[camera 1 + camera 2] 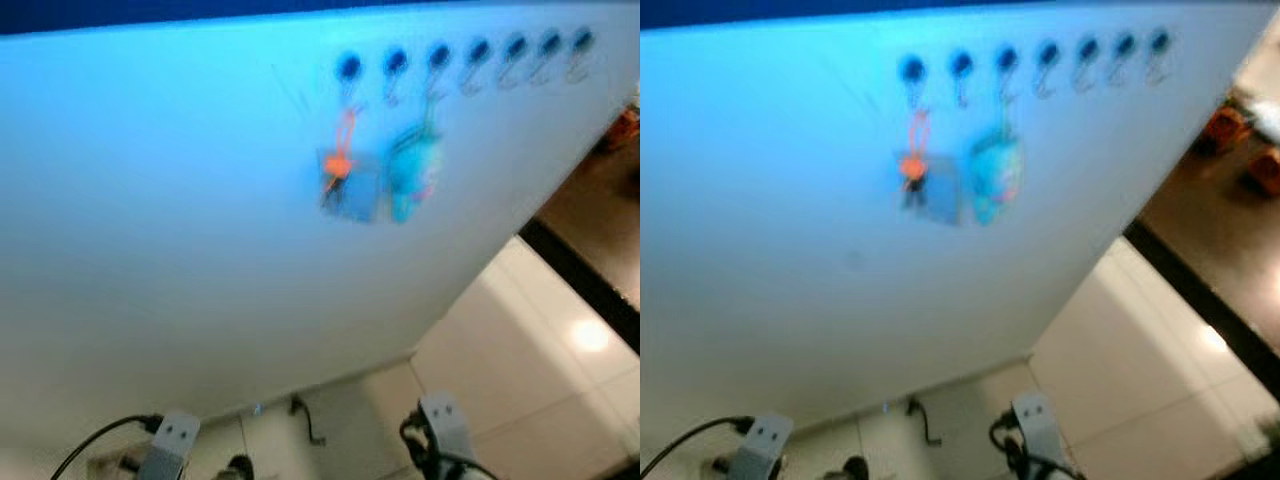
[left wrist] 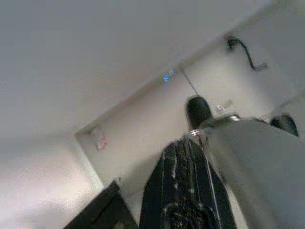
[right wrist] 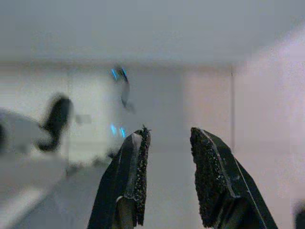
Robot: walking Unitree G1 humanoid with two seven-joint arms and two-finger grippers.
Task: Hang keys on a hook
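Observation:
A row of several dark hooks (image 1: pixel 470 52) runs along the top of a white wall (image 1: pixel 180 230). A bunch of keys on an orange strap (image 1: pixel 345 170) hangs from the leftmost hook, with a grey tag behind it. Beside it a teal keychain (image 1: pixel 413 170) hangs from another hook. Both arms are low, far below the hooks: the left wrist (image 1: pixel 170 440) and the right wrist (image 1: pixel 445 430) show at the bottom edge. My right gripper (image 3: pixel 167 157) is open with nothing between its fingers. My left gripper (image 2: pixel 183 148) points at the floor, its black fingers pressed together.
Cream floor tiles (image 1: pixel 520 330) spread to the right of the wall. A dark strip (image 1: pixel 580 280) borders a brown tabletop with orange things (image 1: pixel 1225 125) on it. A small dark object (image 1: pixel 305 418) lies at the wall's base. A black cable (image 1: pixel 100 435) loops at lower left.

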